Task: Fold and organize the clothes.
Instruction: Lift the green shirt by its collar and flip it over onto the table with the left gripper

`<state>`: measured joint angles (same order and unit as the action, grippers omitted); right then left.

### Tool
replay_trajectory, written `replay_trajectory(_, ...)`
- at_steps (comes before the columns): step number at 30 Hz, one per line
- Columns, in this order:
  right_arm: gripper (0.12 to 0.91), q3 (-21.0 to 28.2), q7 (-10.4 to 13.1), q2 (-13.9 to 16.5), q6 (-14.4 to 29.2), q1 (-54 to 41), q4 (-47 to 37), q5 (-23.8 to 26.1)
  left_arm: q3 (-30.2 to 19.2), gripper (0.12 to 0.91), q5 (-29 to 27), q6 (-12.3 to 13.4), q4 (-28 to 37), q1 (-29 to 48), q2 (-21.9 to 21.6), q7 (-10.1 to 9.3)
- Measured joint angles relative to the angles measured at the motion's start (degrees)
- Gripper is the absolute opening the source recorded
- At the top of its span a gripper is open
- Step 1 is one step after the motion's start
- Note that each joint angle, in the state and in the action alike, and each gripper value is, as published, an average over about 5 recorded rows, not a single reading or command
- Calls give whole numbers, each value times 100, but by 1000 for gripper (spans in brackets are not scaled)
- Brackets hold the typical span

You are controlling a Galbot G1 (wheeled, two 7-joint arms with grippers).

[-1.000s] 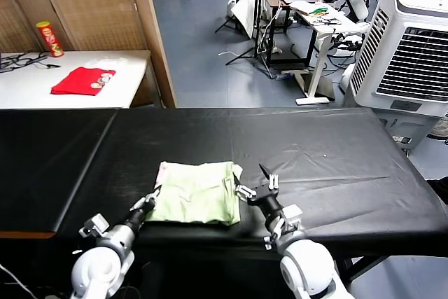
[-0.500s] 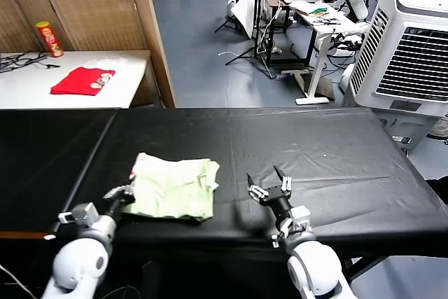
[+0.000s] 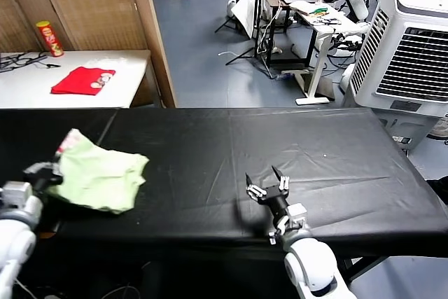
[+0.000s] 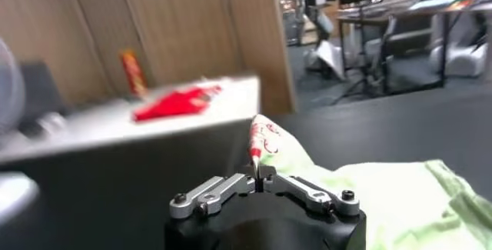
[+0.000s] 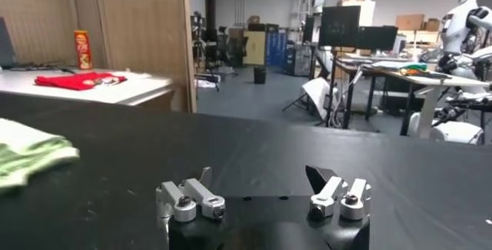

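Note:
The pale green shirt [image 3: 98,176], folded into a bundle with a red-pink printed patch at one corner, is held up over the left part of the black table [image 3: 294,138]. My left gripper [image 3: 46,171] is shut on the shirt's left edge and holds it at the table's left side. In the left wrist view the shirt [image 4: 369,198] trails from the closed left gripper [image 4: 257,171]. My right gripper [image 3: 269,185] is open and empty above the table's front middle, well right of the shirt. It is also open in the right wrist view [image 5: 261,178], where the shirt [image 5: 31,155] is far off.
A white side table [image 3: 42,82] at the back left holds a red garment [image 3: 82,80] and a red can [image 3: 49,38]. A wooden partition [image 3: 150,33] stands behind the table. A white cooling unit [image 3: 413,47] stands at the right.
My left gripper has carried the shirt from the table's front middle far to the left. My right gripper is still open, has shifted slightly and stayed near the front middle.

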<state>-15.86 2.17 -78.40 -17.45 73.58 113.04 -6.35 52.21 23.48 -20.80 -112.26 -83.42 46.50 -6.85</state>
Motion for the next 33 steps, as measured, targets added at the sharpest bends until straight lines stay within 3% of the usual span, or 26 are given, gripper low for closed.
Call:
replay_trajectory(7,798,-18,-15,19,19,81,-10,0,-138,134,-208,-92,-540,-59,58,-321)
replay_trajectory(16,798,-217,-18,26,13,250,123,11,-1391,134,-197,-327,-1015,209,910,-542)
replay_trajectory(23,798,-335,-46,37,-15,366,223,-10,-2433,134,-420,-321,-926,495,1552,-588)
replay_trajectory(27,798,-285,-102,93,-59,330,228,-154,-2872,144,-590,-280,-863,515,1893,-478)
replay_trajectory(30,798,-201,-117,144,-144,251,192,-380,-3105,241,-864,-232,-869,458,2105,-332)
replay_trajectory(33,798,-101,-120,183,-308,145,131,-667,-3254,406,-1093,-81,-918,373,2258,-160)
